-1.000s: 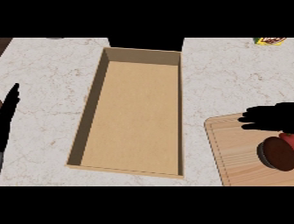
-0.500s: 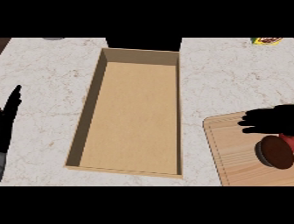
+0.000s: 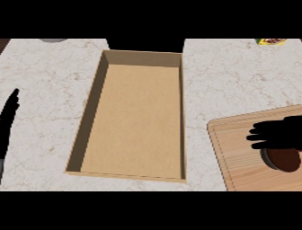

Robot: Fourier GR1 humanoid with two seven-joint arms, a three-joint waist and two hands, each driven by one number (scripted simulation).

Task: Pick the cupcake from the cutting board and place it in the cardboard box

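Observation:
The cupcake (image 3: 287,160) lies on the wooden cutting board (image 3: 243,152) at the right, its dark brown top facing me and a bit of red wrapper showing at its right. My right hand (image 3: 290,134) hovers over the cupcake's far side, fingers stretched leftward and relaxed, hiding its upper part. A dark part of the hand also shows at the right edge beside the cupcake. The long cardboard box (image 3: 134,117) stands open in the middle of the counter with nothing inside. My left hand (image 3: 0,130) rests at the left edge, fingers straight.
A yellow-and-red item (image 3: 272,41) lies at the counter's far right edge and a grey object (image 3: 53,40) at the far left edge. The marble counter (image 3: 240,81) runs between box and board.
My right hand has shifted toward me over the cutting board and now covers more of the cupcake. The left hand has barely moved.

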